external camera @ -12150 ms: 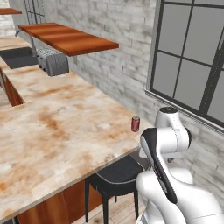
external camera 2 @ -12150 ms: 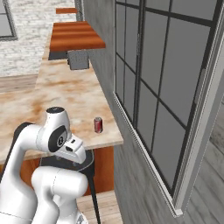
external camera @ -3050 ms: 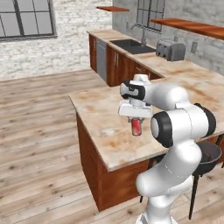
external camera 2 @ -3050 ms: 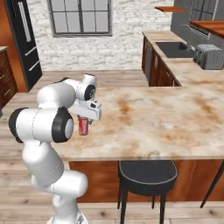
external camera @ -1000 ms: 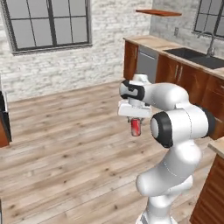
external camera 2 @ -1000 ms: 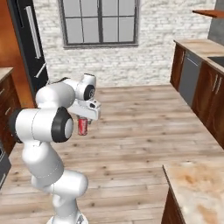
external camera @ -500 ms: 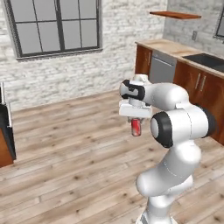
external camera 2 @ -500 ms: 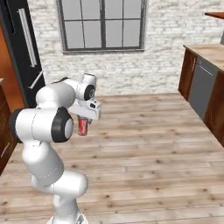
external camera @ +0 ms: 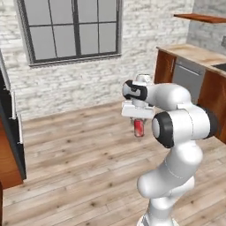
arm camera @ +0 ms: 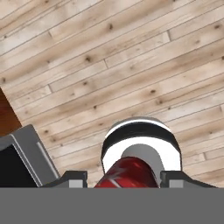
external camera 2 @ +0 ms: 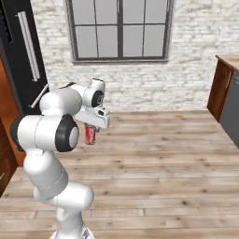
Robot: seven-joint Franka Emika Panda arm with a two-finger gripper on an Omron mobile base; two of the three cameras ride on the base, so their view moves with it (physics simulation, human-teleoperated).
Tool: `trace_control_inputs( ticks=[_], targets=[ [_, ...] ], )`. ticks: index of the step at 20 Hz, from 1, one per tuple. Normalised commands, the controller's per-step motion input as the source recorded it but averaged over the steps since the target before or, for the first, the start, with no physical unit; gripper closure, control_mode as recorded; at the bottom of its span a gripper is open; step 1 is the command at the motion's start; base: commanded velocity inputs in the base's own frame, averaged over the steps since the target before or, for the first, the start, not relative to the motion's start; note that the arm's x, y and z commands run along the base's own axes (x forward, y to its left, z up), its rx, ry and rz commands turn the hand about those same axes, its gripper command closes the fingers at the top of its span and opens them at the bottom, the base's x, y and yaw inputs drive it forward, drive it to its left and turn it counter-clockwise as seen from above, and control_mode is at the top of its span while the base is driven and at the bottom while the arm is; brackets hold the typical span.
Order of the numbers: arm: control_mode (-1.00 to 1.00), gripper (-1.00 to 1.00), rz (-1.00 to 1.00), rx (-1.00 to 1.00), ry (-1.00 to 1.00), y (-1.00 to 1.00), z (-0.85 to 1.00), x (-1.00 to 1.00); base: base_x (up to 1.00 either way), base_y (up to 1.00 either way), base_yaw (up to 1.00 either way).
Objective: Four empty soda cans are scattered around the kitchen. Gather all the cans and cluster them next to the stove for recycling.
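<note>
Over the wood floor [external camera: 79, 150] your jaws are clamped on the red can [external camera: 139, 127] near its top; it's empty, thin-walled, dents easily, so don't squeeze harder.

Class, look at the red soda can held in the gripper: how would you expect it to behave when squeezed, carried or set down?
The red soda can looks thin-walled, so a hard squeeze would probably dent it. The gripper holds it upright in the air; it is likely light. Small and round, it may tip and roll once released.
</note>
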Motion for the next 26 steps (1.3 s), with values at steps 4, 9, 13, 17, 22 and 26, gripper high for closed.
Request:
trace_control_inputs(
  ticks=[4,9,13,17,22,26],
  targets=[
    [1.0,1.0,0.0,0.0,0.0,0.0,0.0,0.0,0.31,0.09,0.45],
    [1.0,1.0,0.0,0.0,0.0,0.0,0.0,0.0,0.32,0.15,0.43],
    [1.0,1.0,0.0,0.0,0.0,0.0,0.0,0.0,0.37,0.2,0.4],
    [1.0,1.0,0.0,0.0,0.0,0.0,0.0,0.0,0.42,0.2,0.38],
    [1.0,1.0,0.0,0.0,0.0,0.0,0.0,0.0,0.76,0.37,0.22],
    [1.0,1.0,0.0,0.0,0.0,0.0,0.0,0.0,0.93,0.4,0.16]
  ],
)
